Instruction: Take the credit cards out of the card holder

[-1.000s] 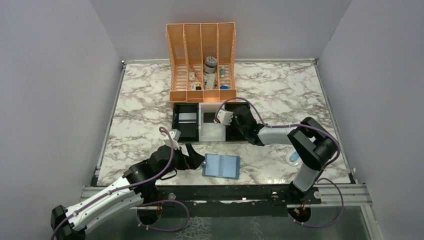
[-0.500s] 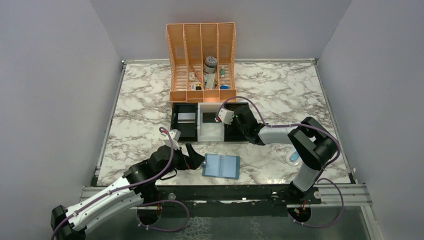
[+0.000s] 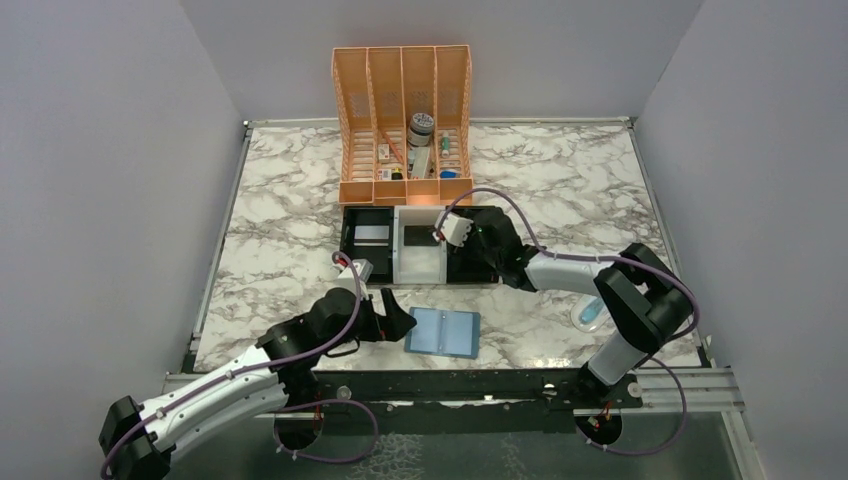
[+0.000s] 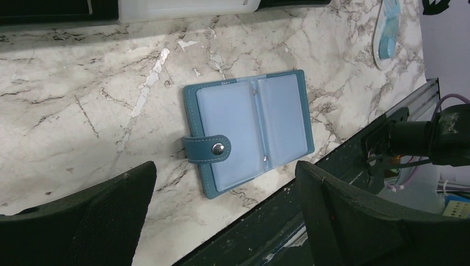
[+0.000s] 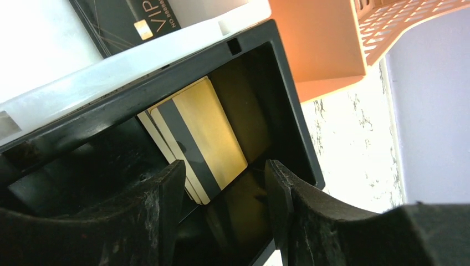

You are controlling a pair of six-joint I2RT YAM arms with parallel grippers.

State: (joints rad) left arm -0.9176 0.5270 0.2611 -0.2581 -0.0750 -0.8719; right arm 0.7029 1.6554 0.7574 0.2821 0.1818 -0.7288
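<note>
The blue card holder (image 3: 442,332) lies open and flat near the table's front edge, its snap tab toward my left gripper; its pockets look empty in the left wrist view (image 4: 249,130). My left gripper (image 3: 399,318) is open just left of the holder, its fingers wide apart above the holder (image 4: 224,169). My right gripper (image 3: 480,243) is open and reaches into the tray's right black compartment. The gold credit cards (image 5: 208,133), at least two stacked, lie there just beyond its fingertips (image 5: 224,169), not gripped.
The black-and-white three-compartment tray (image 3: 346,245) holds a silver-white card (image 3: 372,236) at left and a dark card (image 3: 418,235) in the middle. An orange organiser (image 3: 405,110) stands behind it. A pale blue packet (image 3: 588,316) lies at the right front.
My right gripper has barely moved over the tray's right compartment. My left gripper has shifted slightly right toward the holder. The holder has not moved.
</note>
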